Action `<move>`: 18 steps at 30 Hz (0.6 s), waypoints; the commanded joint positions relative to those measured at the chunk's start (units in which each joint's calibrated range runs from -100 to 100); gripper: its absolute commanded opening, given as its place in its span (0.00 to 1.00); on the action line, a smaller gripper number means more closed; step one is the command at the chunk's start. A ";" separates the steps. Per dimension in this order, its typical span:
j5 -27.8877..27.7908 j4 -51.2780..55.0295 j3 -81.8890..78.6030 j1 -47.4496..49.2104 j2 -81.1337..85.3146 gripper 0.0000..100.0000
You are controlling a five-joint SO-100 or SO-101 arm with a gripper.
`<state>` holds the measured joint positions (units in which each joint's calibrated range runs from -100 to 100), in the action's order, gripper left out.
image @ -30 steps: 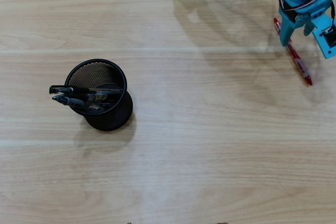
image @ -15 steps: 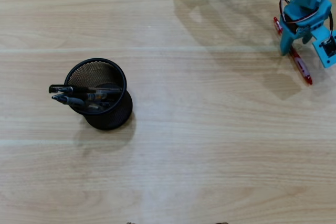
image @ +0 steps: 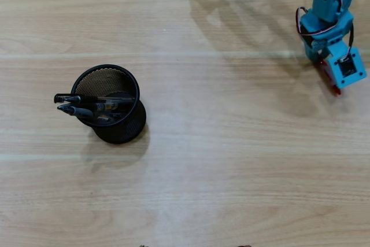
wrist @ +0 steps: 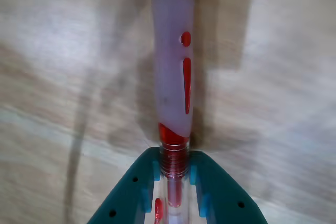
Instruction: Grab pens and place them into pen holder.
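Hand closed on the red pen, far right of the pen holder.

On the desk [image: 219, 160], the pen holder [image: 115, 121] stands at left with three dark pens [image: 87, 105] leaning out leftward; well to its right, the hand [wrist: 174, 174] pinches the red pen [wrist: 173, 85] between both fingers.

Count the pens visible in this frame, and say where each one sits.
4, possibly more hidden. Three dark pens lean in the pen holder, tips past its left rim in the overhead view. The red pen lies on the table between the tool's fingers.
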<state>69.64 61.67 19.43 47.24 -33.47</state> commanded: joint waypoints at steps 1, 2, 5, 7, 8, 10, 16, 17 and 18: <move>-1.79 -4.99 -2.82 -9.82 16.57 0.02; -3.83 -8.43 -5.17 -13.36 21.22 0.02; -11.77 -24.93 -14.77 -26.67 37.02 0.02; -15.54 -37.05 -19.93 -36.99 45.39 0.02; -16.69 -42.72 -22.10 -42.64 48.35 0.02; -17.58 -51.74 -25.54 -53.36 50.04 0.02; -14.07 -69.11 -32.15 -61.67 44.80 0.02; -13.08 -69.11 -32.06 -61.67 42.94 0.02; -12.66 -69.28 -31.97 -61.67 41.42 0.02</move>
<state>55.14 -4.22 -12.79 -13.13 10.11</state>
